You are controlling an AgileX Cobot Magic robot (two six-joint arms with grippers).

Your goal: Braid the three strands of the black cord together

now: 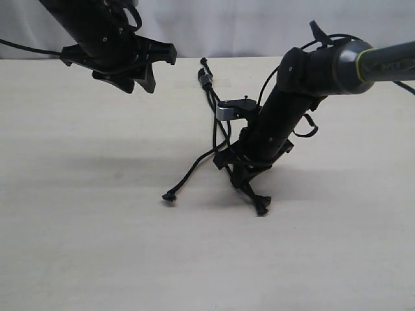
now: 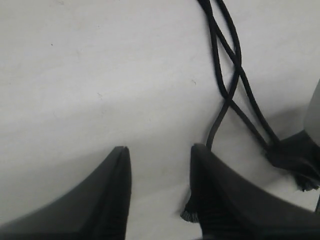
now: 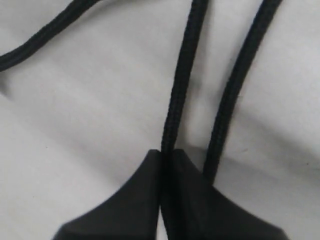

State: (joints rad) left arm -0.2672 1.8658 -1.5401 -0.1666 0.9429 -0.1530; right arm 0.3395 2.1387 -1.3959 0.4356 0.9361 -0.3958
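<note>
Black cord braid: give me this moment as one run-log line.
left gripper: open, empty, raised | right gripper: shut on a strand | black cord: few loose crossings, on table

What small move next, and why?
Probably the right gripper should carry its pinched strand over the neighbouring strand: its jaws are shut on it at the table, while the left gripper hangs open, clear of the cord.
</note>
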